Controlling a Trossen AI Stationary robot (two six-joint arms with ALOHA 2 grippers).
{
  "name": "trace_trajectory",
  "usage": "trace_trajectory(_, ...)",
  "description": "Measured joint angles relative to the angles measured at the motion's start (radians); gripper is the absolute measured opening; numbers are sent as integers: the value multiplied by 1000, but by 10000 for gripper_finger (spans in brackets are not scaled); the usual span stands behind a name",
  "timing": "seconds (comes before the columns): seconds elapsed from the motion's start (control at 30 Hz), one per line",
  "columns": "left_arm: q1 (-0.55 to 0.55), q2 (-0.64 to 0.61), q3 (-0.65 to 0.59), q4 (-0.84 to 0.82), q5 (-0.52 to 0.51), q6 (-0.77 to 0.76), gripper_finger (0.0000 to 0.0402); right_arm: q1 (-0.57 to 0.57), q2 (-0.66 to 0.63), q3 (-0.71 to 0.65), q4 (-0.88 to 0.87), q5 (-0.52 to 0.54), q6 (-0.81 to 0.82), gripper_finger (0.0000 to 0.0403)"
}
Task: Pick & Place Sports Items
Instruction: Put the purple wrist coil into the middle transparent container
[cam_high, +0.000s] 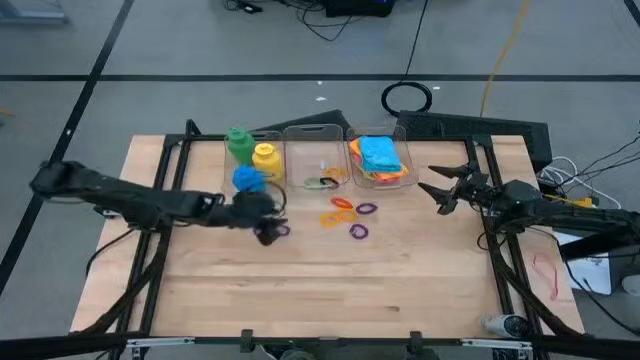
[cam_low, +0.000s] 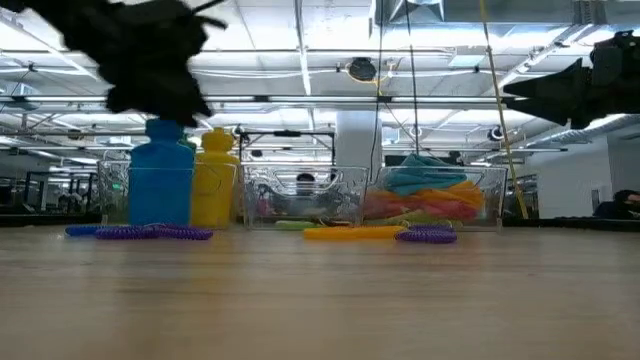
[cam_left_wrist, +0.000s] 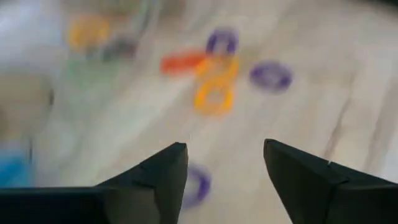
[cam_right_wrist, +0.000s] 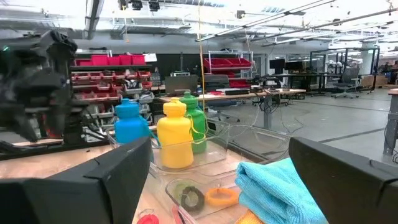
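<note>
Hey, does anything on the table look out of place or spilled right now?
Yes: several small rings lie loose on the table in front of the clear bins, and two purple rings and a blue one sit apart beside the left gripper.

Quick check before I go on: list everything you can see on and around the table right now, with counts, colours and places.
Bottles: three, green, yellow, blue; far left, the blue one nearest the left arm.
Clear bins: middle one holds a few rings, right one the cloths; the left one sits under the bottles.
Folded cloths: a stack, blue on top, orange below; right bin.
Loose rings: several, orange, yellow, purple; on the wood in front of the middle bin.
Other rings: two purple, one blue, beside the left gripper.
Left gripper: jaws open, empty, over those rings.
Right gripper: jaws open, empty, waiting right of the bins.
</note>
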Motion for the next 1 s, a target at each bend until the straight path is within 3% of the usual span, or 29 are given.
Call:
trace_trajectory(0.2, -71, 39, -1, -247, -6, -326, 150, 0, 0, 0, 0, 0, 0, 290)
trace_trajectory(0.37, -64, 94, -1, -383, -13, -473, 130, 0, 0, 0, 0, 0, 0, 290)
trace_trajectory(1.0, 98, 330, -1, -330, 210, -298, 111, 0, 0, 0, 0, 0, 0, 290)
